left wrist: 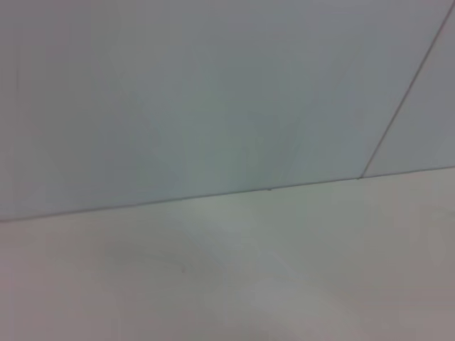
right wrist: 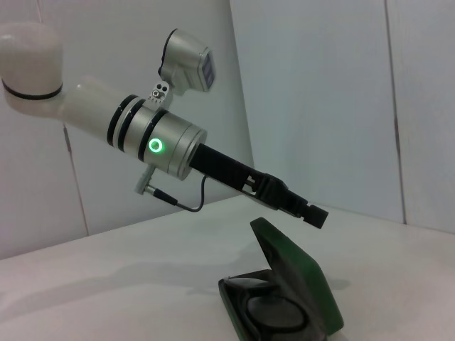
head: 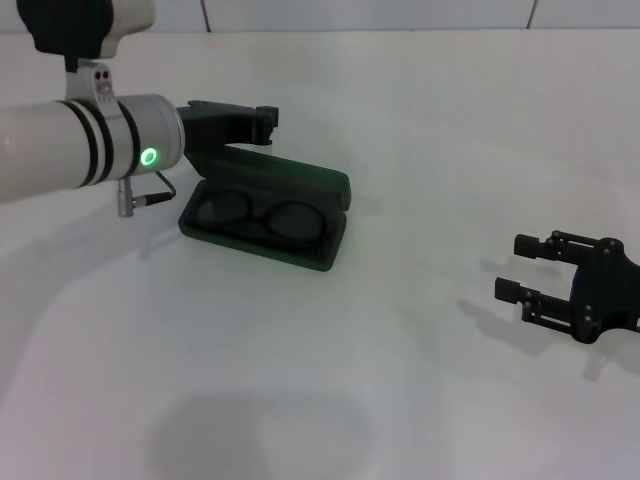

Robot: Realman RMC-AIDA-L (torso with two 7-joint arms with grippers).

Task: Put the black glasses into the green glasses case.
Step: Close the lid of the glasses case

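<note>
Since the black glasses [head: 262, 217] already lie inside the green glasses case [head: 300, 180], our head view shows our left gripper [head: 262, 117], its state unclear, above the lid, while our right gripper [head: 528, 268] rests spread well apart. Our left wrist sees only the wall and bare table [left wrist: 284, 284]. Our right wrist shows the lid half-raised, likely awaiting closing.

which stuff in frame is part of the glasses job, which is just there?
Job:
- black glasses, lying in the case
- green glasses case, lid up
- left gripper, above the lid's far edge

Just there:
- right gripper, off to the right, open, empty
- white table
</note>
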